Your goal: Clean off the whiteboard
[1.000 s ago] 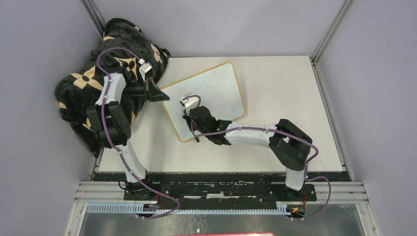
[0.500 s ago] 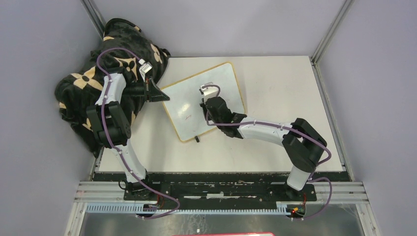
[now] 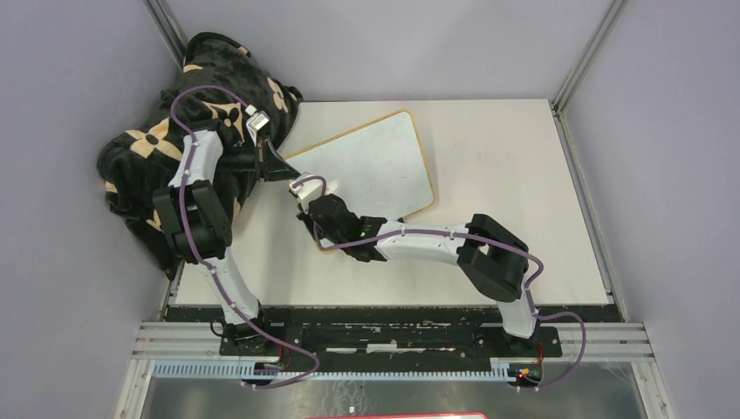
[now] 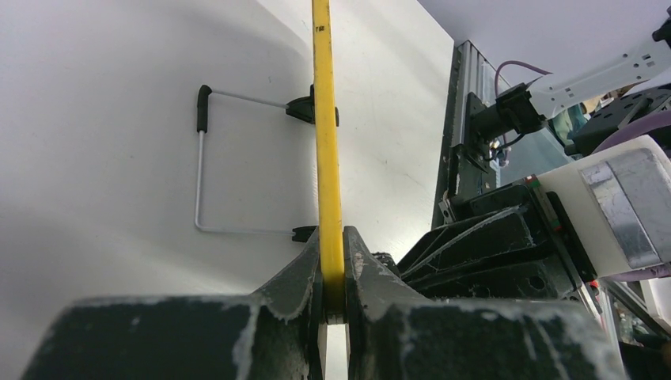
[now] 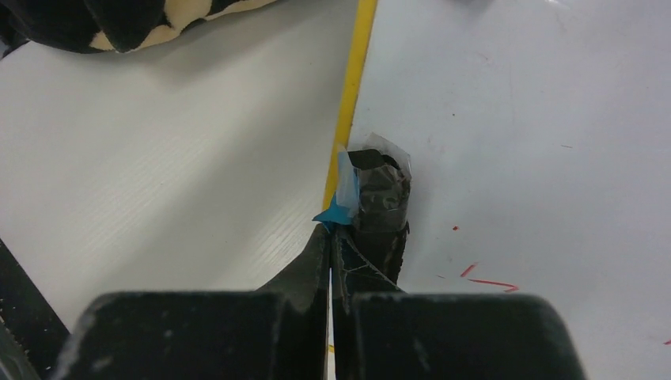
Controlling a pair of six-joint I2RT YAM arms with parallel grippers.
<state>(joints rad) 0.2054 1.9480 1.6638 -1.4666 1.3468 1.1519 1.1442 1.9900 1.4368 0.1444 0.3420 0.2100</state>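
- Whiteboard (image 3: 371, 170) lies slanted on the tabletop (image 3: 506, 175) in the top view, with its far left corner just beside the flower-patterned blanket (image 3: 144, 148).
- The left hand (image 3: 272, 164) reaches from the blanket side and takes the board at its left edge. The right hand (image 3: 312, 214) is low over the near left corner of the board.
- No box, tray or other container is in this view, so nothing is held in one.
- In the left wrist view the two fingers are closed narrow on the yellow frame (image 4: 324, 119), which runs straight up between them. A thin wire stand (image 4: 199, 170) with black ends shows just beside the frame. I cannot tell if this edge is lifted from the tabletop.
- In the right wrist view the fingers are pressed together on a dark taped pad (image 5: 380, 198), which has a small blue scrap on it. The pad touches the board just inside the frame.
- Red marks (image 5: 483, 279) remain on the board, to the right of the pad and apart from it.
- Risk, as I judge it: the pad is so near the frame that a stroke to the left may climb over it and leave the board.
- A hard stroke may also turn the board, because the left hand holds only the thin frame.
- The small red marks can be missed if the strokes do not reach them.
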